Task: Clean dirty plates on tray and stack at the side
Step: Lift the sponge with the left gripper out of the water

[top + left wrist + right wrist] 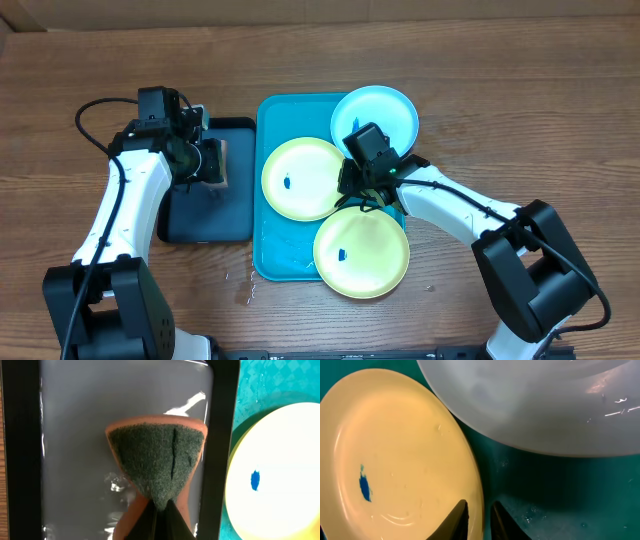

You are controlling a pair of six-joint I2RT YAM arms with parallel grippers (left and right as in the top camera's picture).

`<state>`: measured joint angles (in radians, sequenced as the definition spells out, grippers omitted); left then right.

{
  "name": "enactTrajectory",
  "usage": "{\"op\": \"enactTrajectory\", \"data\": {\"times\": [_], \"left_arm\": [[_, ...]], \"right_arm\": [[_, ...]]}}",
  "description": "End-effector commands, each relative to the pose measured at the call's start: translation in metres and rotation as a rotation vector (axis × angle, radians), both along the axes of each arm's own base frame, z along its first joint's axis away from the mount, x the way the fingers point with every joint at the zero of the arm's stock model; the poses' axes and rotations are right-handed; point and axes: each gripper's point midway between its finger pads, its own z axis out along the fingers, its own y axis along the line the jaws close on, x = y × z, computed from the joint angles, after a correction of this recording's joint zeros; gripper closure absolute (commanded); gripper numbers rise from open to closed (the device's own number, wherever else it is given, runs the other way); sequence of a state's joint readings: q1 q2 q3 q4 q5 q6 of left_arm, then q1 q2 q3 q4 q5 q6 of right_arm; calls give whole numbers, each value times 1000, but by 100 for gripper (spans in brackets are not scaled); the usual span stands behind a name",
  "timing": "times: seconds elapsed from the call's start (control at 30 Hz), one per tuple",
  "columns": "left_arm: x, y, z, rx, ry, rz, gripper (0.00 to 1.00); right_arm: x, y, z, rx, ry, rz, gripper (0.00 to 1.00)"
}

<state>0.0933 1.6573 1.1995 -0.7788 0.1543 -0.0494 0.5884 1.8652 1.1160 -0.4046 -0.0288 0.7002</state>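
Note:
Three dirty plates lie on the turquoise tray (268,250): a yellow-green one (300,178) at the left, a second (360,252) at the front, and a light blue one (385,110) at the back. Each shows a small blue smudge. My right gripper (480,505) straddles the right rim of the left yellow-green plate (395,450), slightly open, with a sliver of tray (560,490) showing beside the rim. The light blue plate (545,405) overhangs just beyond. My left gripper (160,506) is shut on an orange-and-green sponge (157,455) above the black tray (22,450).
The black tray (210,225) lies directly left of the turquoise tray, its floor wet and shiny. Water drops (245,285) dot the wooden table by the turquoise tray's front left corner. The front yellow-green plate overhangs the tray's front right edge.

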Motion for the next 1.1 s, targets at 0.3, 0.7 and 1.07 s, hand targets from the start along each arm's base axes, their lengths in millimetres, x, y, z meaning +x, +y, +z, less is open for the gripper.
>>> {"op": "enactTrajectory", "data": {"times": [0.3,0.7,1.07], "left_arm": [[4,-3,3,-12,-11,-12,96],[4,-3,3,-9,-12,-19,96],[5,-1,3,7,-17,-27,96]], "right_arm": [[3,-5,7,-8,-23,-14,86],[1,-8,-1,-11,-28,-18,92],[-3,-3,-2,-5,-31,-4,96]]}}
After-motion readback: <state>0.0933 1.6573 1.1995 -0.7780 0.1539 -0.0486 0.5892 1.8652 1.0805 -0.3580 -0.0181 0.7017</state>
